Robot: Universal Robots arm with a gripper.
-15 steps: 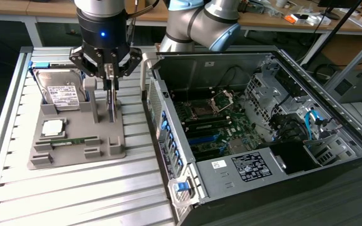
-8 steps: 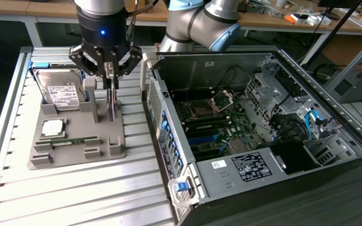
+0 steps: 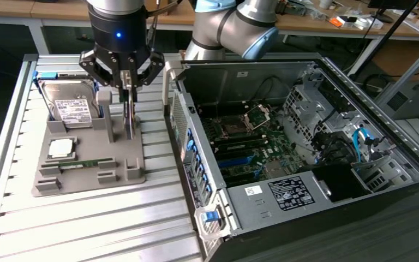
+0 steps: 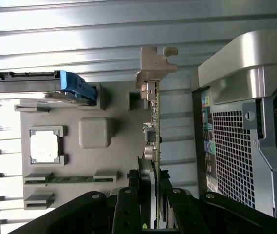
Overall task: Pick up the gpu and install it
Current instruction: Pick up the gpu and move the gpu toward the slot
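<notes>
Our pincer (image 3: 126, 83) is closed on the upper edge of the gpu (image 3: 128, 117), which stands on edge straight below it at the grey tray (image 3: 85, 177). Beside the pincer we see a hard drive (image 3: 71, 103) on one side and the open computer case (image 3: 304, 136) on the other, both on the desk (image 3: 85, 229).

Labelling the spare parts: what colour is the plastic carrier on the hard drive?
Blue; the carrier shows best in the wrist view.

The gpu (image 4: 156, 127) has a dull metal bracket (image 4: 153, 66), the tray (image 4: 121, 161) matt plastic
</notes>
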